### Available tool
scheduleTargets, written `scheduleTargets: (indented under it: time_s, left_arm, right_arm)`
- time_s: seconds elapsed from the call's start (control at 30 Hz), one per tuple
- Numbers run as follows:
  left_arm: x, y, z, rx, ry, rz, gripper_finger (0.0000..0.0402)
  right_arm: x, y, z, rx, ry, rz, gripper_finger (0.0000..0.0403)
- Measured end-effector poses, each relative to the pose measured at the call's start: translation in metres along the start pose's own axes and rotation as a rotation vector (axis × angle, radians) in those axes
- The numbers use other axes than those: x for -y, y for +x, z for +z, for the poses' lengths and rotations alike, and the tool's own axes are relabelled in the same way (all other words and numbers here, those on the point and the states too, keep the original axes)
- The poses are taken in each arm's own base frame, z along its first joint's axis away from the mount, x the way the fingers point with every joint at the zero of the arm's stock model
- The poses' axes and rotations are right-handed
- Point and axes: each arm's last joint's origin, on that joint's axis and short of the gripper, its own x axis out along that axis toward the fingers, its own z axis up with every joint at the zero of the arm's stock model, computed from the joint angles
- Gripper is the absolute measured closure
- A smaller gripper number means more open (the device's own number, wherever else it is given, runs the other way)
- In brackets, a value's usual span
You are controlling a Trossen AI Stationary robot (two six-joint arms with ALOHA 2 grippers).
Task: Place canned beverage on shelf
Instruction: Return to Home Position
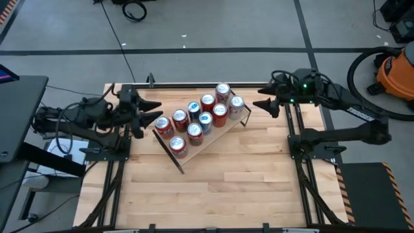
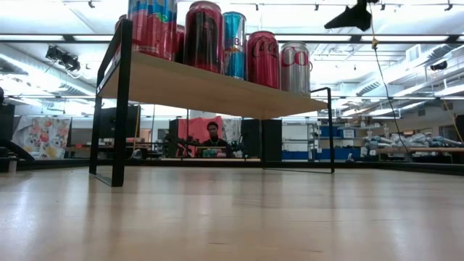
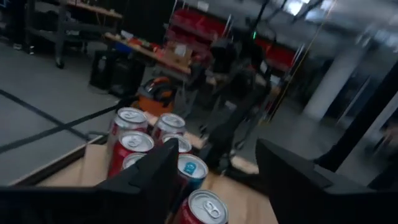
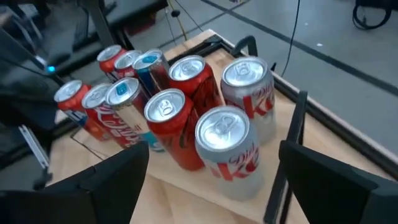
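Several beverage cans [image 1: 200,116], red, silver and blue, stand upright on the shelf [image 1: 213,136], a light-wood board on black wire legs set slantwise on the far half of the table. The low view shows the cans [image 2: 217,36] on the board [image 2: 217,90] from below. My left gripper [image 1: 154,120] hovers open just left of the shelf's left end, higher than the can tops [image 3: 134,140]. My right gripper [image 1: 262,105] hovers open just right of the shelf's right end, tipped slightly down toward the nearest silver can [image 4: 227,146]. Neither holds anything.
The wooden tabletop [image 1: 213,194] lies bare in front of the shelf. Black frame rails [image 1: 297,162] run along both sides. An orange vacuum [image 1: 394,71] stands on the floor at the right. A person [image 2: 212,134] sits far behind the table.
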Motion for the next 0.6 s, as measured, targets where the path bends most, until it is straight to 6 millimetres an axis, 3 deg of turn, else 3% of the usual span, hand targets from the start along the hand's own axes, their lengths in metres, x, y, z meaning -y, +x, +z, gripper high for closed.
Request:
scheduleTargets:
  time_s: [0.27,0.6]
  left_arm:
    - [-0.024,-0.01,-0.055,0.124,-0.156,-0.089,0.0227]
    - [-0.042,-0.021,-0.098,0.3,-0.248,-0.206,0.0279]
  right_arm:
    - [0.012,0.001,-0.042,0.082,0.138,0.046,0.0056]
    - [0.028,0.002,-0.089,0.166,0.312,0.062,0.0096]
